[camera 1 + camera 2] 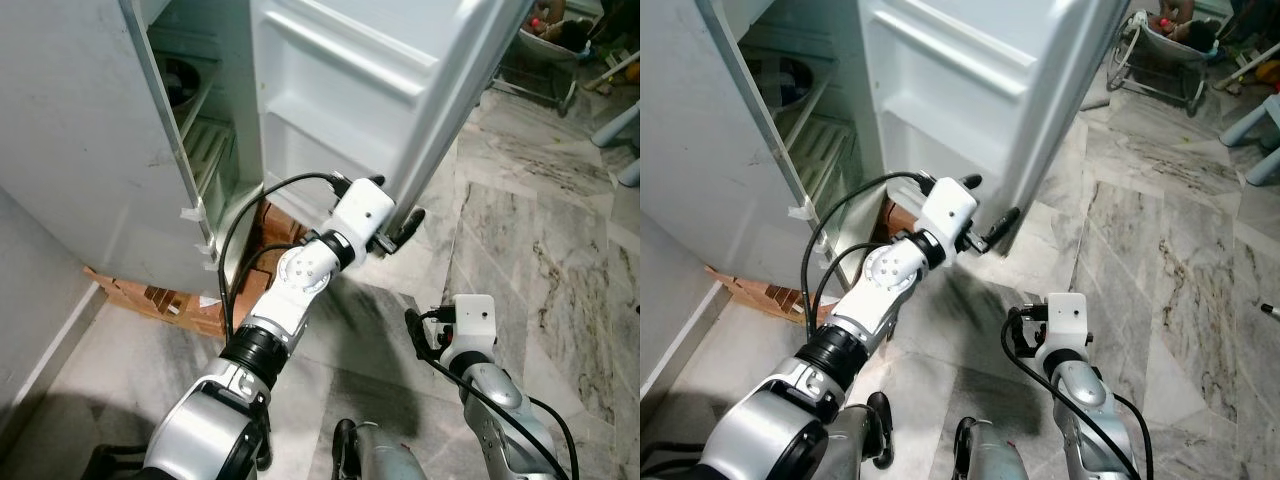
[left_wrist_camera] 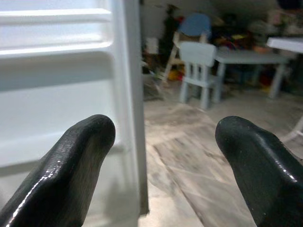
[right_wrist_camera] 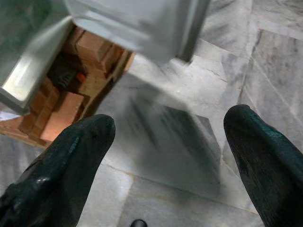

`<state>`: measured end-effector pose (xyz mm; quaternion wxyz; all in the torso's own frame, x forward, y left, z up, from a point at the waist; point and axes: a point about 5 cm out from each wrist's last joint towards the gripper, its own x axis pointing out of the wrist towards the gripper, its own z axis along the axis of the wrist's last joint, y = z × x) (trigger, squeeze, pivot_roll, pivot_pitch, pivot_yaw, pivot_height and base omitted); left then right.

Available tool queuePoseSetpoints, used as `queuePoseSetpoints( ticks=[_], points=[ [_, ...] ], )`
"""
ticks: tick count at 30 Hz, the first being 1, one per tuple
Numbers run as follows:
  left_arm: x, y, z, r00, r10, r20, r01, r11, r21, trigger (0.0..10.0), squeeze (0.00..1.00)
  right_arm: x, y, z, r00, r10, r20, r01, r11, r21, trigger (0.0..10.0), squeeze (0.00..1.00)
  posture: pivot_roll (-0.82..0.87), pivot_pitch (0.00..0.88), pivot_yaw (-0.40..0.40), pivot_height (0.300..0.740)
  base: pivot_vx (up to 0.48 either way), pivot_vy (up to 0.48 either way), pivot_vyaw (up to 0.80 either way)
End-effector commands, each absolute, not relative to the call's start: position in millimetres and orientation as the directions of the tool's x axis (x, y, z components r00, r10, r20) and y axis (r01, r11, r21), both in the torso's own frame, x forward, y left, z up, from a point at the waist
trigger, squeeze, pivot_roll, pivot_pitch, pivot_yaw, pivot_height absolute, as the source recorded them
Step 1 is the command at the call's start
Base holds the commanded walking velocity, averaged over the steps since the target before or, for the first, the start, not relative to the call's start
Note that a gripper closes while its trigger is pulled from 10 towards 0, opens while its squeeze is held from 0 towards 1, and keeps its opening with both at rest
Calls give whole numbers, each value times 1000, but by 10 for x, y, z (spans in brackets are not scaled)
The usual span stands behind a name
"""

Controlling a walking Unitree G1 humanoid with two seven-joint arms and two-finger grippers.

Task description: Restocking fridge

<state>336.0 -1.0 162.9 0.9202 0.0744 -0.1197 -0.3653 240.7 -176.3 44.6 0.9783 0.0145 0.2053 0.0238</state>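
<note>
Fridge (image 1: 90,150) open, body at far left, wire shelves (image 1: 205,150) and a dark bowl-like item (image 1: 180,80) visible inside; identity of that item unclear. Fridge door (image 1: 370,90) swung wide, door racks bare as far as visible. Marble floor (image 1: 540,260) ahead and to the right. Cardboard and bricks (image 1: 160,300) under the fridge's front edge.

Progress, as a judgement: early stage. Door open, so access done; no stock item in either gripper, none seen near the fridge. Loading of shelves and closing of the door left to do.

Left gripper (image 1: 405,228) raised to the lower free edge of the door, fingers (image 2: 71,165) spread wide, straddling that edge: one finger on the inner-liner side, the other on the room side. Contact with the door not confirmed; holding nothing else.

Right gripper (image 3: 165,156) low, over bare floor near the door's lower corner, fingers (image 3: 66,161) spread wide, empty, touching nothing.

Small chair (image 2: 199,71) and table (image 2: 246,56) in far background, blurred.
</note>
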Motion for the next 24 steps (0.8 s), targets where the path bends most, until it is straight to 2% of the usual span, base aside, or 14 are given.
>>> queuePoseSetpoints(
  ticks=[1, 3, 5, 6, 7, 8, 9, 10, 12, 17, 22, 24],
  points=[
    [3361, 188, 1568, 743, -652, 151, 615, 754, 231, 10000, 0, 2414, -1766, 436, 915, 50, -401, -38, 999, 38, 10000, 0, 45, 166, -82, 740, 0, 0, 0],
    [3358, 240, 1538, 752, -644, 142, 607, 760, 234, 10000, 0, 2420, -1762, 441, 917, 50, -397, -39, 999, 35, 10000, 0, 45, 166, -82, 740, 0, 0, 0],
    [3355, 425, 1427, 796, -592, 126, 559, 798, 223, 10000, 0, 2440, -1748, 486, 931, 49, -362, -40, 999, 35, 10000, 0, 52, 162, -81, 740, 0, -247, 0],
    [3335, 620, 1321, 838, -536, 105, 510, 836, 203, 10000, 0, 2459, -1724, 517, 938, 54, -343, -42, 998, 41, 10000, 0, 56, 159, -79, 740, 240, -360, 0],
    [3335, 620, 1321, 838, -536, 105, 510, 836, 203, 10000, 0, 2459, -1724, 517, 938, 54, -343, -42, 998, 41, 10000, 0, 56, 159, -79, 740, 240, -360, 0],
    [3301, 829, 1221, 883, -463, 80, 445, 878, 176, 10000, 0, 2479, -1692, 545, 944, 62, -325, -46, 997, 57, 10000, 0, 61, 159, -78, 740, 0, -424, -600],
    [3301, 829, 1221, 883, -463, 80, 445, 878, 176, 10000, 0, 2479, -1692, 545, 944, 62, -325, -46, 997, 57, 10000, 0, 61, 159, -78, 740, 0, -424, -600],
    [3217, 1053, 1136, 921, -386, 56, 373, 913, 164, 10000, 0, 2503, -1652, 570, 949, 75, -306, -55, 996, 72, 10000, 0, 68, 157, -80, 740, 0, -424, -800],
    [3191, 1100, 1120, 927, -371, 52, 358, 918, 169, 10000, 0, 2509, -1647, 572, 950, 75, -303, -56, 996, 72, 10000, 0, 74, 158, -82, 740, 0, -422, -706],
    [3051, 1351, 1106, 947, -317, 49, 295, 920, 258, 10000, 0, 2549, -1625, 570, 953, 72, -295, -52, 996, 75, 10000, 0, 103, 164, -90, 740, 0, -421, 0],
    [2914, 1541, 1155, 974, -225, 40, 208, 946, 250, 10000, 0, 2589, -1586, 605, 959, 68, -276, -47, 996, 80, 10000, 0, 125, 191, -72, 740, 145, -412, 0],
    [2803, 1587, 1188, 984, -176, 32, 164, 958, 236, 10000, 0, 2630, -1547, 641, 963, 70, -261, -53, 996, 70, 10000, 0, 128, 209, -61, 740, 257, -401, -800]
  ],
)
